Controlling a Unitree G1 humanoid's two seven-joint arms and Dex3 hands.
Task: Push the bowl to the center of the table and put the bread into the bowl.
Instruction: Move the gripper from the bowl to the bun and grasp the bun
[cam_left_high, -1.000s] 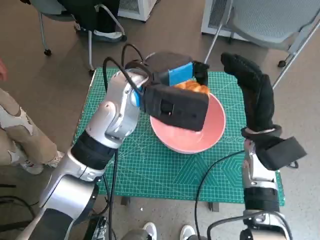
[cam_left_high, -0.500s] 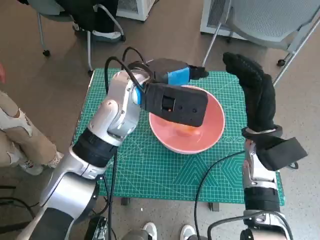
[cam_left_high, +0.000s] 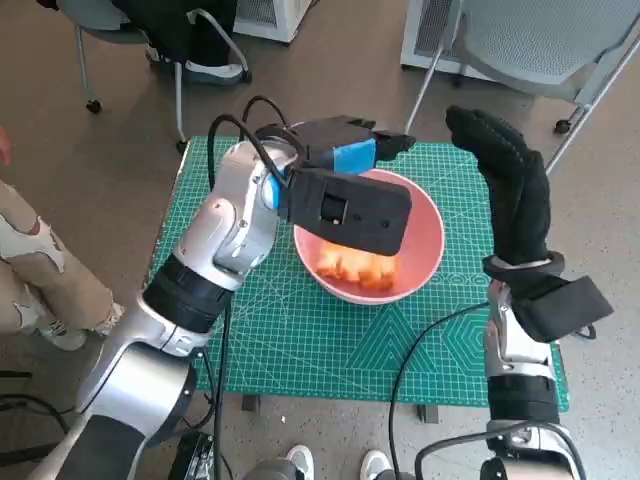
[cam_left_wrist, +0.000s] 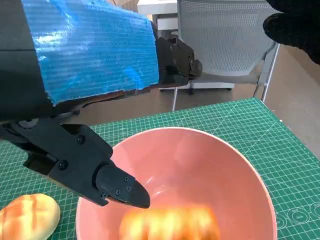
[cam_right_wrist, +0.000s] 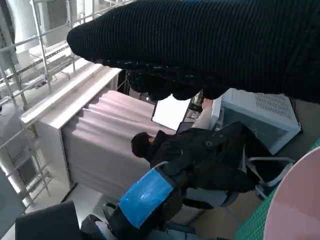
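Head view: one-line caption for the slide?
Bread lies in the pink bowl; left robot hand open above its far rim.

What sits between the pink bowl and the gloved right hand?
Nothing. In the head view only bare green mat separates the pink bowl from the right hand, which is raised beside the bowl, apart from it. The bread lies inside the bowl.
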